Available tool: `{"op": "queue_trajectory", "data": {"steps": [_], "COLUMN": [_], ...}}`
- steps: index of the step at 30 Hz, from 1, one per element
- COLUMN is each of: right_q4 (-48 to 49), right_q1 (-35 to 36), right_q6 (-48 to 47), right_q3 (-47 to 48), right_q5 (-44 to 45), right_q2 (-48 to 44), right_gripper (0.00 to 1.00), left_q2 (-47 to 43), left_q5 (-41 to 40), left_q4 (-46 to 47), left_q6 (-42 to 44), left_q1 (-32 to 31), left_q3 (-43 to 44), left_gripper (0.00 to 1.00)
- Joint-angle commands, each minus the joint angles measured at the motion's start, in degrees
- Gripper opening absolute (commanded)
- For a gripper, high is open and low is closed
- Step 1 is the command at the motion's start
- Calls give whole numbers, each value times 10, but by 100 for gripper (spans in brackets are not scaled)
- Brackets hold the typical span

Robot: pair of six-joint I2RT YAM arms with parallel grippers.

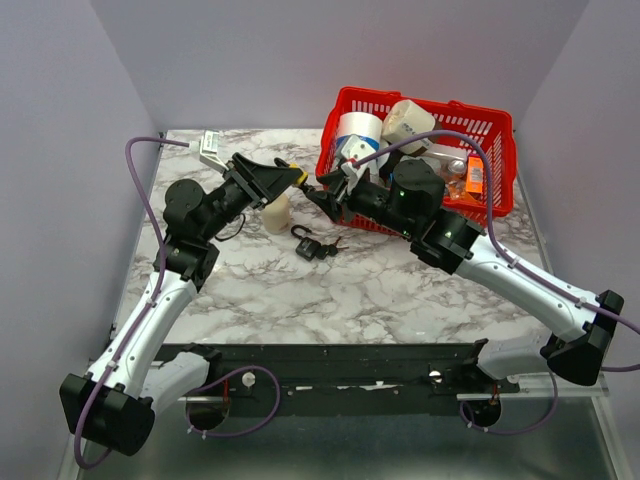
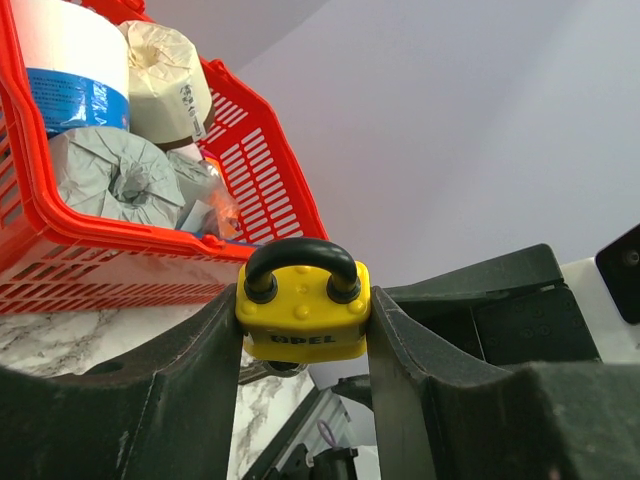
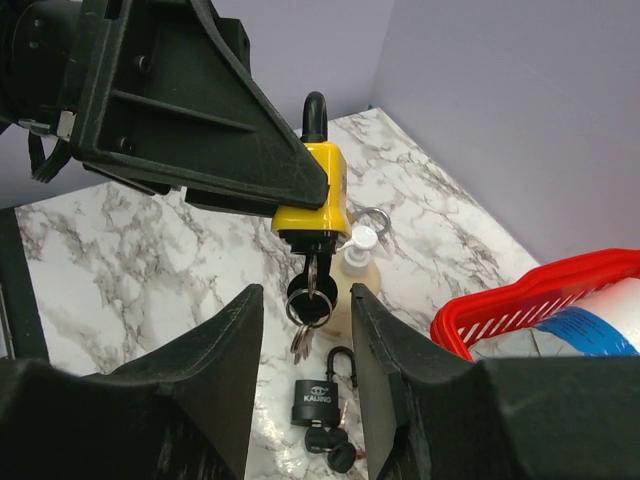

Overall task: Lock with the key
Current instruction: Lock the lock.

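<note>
My left gripper (image 2: 303,330) is shut on a yellow padlock (image 2: 303,312) with a black shackle, held above the table; it also shows in the top view (image 1: 290,172). A black-headed key (image 3: 312,298) with a ring of spare keys hangs from the padlock's (image 3: 318,188) underside. My right gripper (image 3: 307,330) is open, its fingers on either side of the key head without touching it. A second, black padlock (image 3: 321,404) with its own keys lies on the marble table (image 1: 400,290) below, seen from above too (image 1: 308,246).
A red basket (image 1: 500,135) with tape rolls and paper stands at the back right. A small cream pump bottle (image 1: 276,213) stands on the table under the left gripper. A white camera mount sits on the left arm's wrist.
</note>
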Motion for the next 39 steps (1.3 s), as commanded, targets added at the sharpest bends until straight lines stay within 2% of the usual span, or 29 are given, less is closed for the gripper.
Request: {"op": "queue_trajectory", "data": {"steps": [1,12,19,24,29,39], "right_q4": [23,26,25,26,26,20], "right_q1": [0,0,-1,3,23,31], "right_q6": [-12,-32,-44,-70,-131,-137], "right_q3": [24,30,32,32,6,-29], "right_q5": [-2,-4,-12,-10,14,53], "right_q2": [15,36,43,48,39,23], "right_gripper": [45,34,19,1,1,1], "left_q2": [-13,-12,-14,-10,-5,12], "left_q5": [8,12,8,-5,-26,-64], "left_q4": [53,54,48,41,23,-4], "left_q6": [-14,-13,-15,-23,-39,-72], "left_q1": [-5,-8,-9,-10,-10,3], "left_q3": [0,6,3,10,21,53], "left_gripper": [0,0,0,0,0,0]}}
